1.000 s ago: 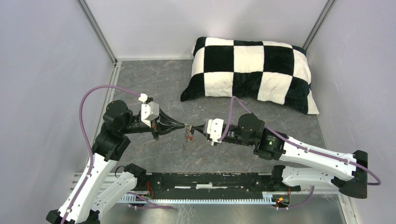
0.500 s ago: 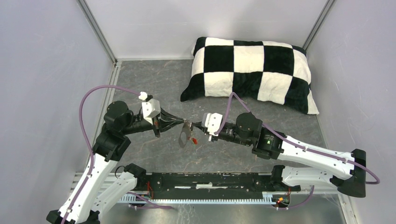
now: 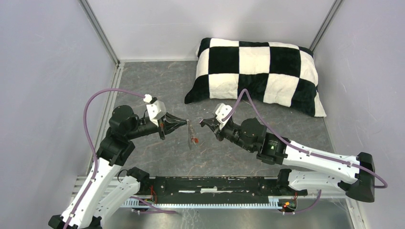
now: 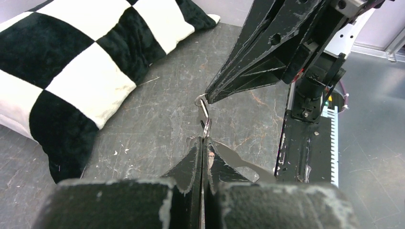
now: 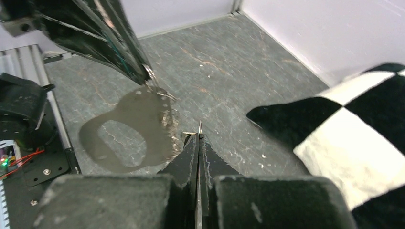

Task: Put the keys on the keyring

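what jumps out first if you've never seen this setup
The big black-and-white checked pillow at the far right corner of the table. Mid-table, the left gripper, jaws shut, dangles the flat grey-brown keyring; the right gripper, jaws also shut, points at it from close by.

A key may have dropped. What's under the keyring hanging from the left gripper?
Grey table surface, which also shows through the slot of the keyring; no loose key is visible there. The patch straight behind the fob's solid body is covered.
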Robot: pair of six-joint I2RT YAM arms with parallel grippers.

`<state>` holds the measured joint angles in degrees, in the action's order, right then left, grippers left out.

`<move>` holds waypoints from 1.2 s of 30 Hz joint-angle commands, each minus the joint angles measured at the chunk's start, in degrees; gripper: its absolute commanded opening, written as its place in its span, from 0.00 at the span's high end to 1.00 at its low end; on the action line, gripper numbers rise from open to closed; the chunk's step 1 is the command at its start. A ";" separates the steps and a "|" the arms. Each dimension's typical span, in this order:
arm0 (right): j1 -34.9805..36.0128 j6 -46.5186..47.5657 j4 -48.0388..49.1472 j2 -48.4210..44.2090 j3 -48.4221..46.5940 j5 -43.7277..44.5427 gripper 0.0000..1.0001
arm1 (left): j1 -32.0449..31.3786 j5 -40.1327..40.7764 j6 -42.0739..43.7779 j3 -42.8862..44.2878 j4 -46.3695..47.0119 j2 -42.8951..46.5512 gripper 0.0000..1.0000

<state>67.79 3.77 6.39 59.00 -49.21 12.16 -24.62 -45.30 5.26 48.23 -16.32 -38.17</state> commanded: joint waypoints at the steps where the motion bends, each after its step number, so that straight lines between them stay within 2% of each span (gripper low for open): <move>1: 0.70 -3.31 4.99 -0.98 1.13 5.77 1.00 | -0.12 0.42 -1.56 0.20 2.54 0.29 0.98; 11: 5.85 -2.19 8.59 4.24 -1.93 10.25 1.00 | -0.08 1.68 -3.01 -0.50 3.83 1.51 0.98; 18: 6.82 -2.08 11.33 4.87 -2.02 11.70 1.00 | -0.08 1.42 -2.61 -0.41 3.27 2.18 0.98; 36: 8.37 -1.92 14.61 6.82 -3.41 9.49 1.00 | -0.13 0.41 -1.88 -0.17 2.52 2.80 0.98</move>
<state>75.42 1.54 17.45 65.65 -49.76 22.31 -24.62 -44.07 4.32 47.48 -15.92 -36.03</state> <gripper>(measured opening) 0.007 0.022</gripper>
